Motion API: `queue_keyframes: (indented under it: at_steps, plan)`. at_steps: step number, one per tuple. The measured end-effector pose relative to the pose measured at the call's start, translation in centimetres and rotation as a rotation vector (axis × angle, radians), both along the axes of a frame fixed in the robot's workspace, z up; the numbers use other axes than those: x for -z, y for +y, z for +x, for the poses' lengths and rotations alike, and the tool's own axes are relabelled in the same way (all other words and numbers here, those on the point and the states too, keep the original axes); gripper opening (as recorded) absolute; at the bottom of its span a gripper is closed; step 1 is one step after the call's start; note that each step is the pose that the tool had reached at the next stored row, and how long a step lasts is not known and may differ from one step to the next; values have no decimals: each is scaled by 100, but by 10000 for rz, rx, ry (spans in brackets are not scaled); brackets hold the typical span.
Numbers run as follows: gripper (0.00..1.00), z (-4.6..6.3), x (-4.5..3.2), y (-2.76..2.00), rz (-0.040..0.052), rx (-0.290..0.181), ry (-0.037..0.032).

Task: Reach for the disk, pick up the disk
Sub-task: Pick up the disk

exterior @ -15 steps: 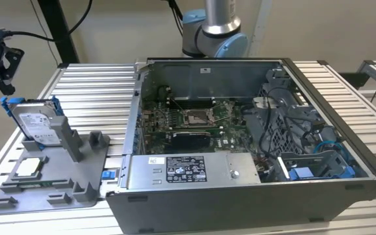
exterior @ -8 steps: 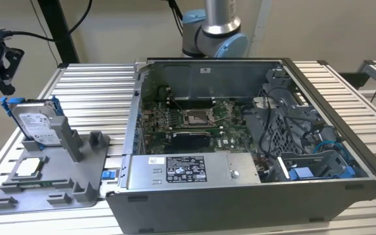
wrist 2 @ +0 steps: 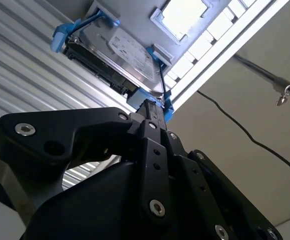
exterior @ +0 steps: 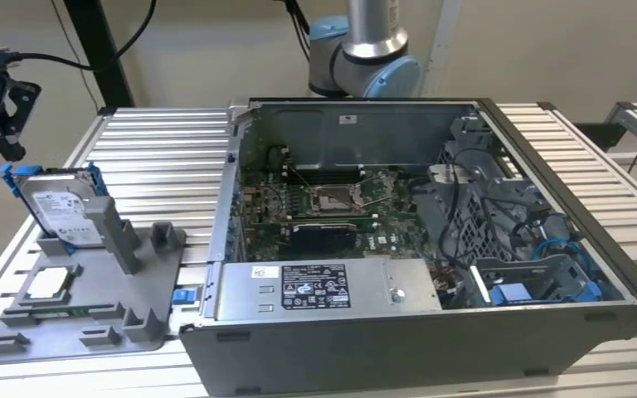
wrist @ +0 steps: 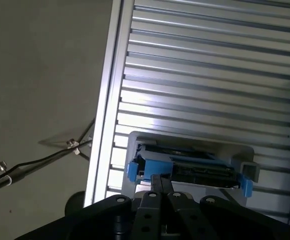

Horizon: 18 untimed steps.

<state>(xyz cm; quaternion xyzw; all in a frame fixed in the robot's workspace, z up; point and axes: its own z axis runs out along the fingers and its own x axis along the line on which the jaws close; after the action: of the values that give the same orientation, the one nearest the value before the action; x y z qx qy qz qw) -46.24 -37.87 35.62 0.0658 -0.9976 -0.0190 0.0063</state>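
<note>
The disk [exterior: 64, 207] stands on edge in a slot of the grey fixture [exterior: 86, 327] at the exterior view's left. It is silver with a white label and blue rails. My black gripper [exterior: 13, 149] hangs just above and behind the disk's upper corner, apart from it. In the second wrist view the fingertips [wrist 2: 152, 107] lie pressed together, pointing at the disk [wrist 2: 120, 55] and its blue rail. The first wrist view shows the disk [wrist: 184, 167] edge-on just beyond the gripper [wrist: 160, 181]. The gripper is shut with nothing held.
A small square silver chip [exterior: 51, 284] lies on the fixture in front of the disk. A large open computer case [exterior: 407, 249] takes up the middle of the ribbed metal table [exterior: 153, 133]. The arm's base [exterior: 368, 58] rises behind the case.
</note>
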Motion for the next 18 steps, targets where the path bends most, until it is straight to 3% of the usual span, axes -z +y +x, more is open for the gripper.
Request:
queue_keyframes:
  at_steps: [8, 18]
  plan:
    - [0, 0, 0, 0, 0, -188, 0]
    - [0, 0, 0, 0, -10, -1089, 1]
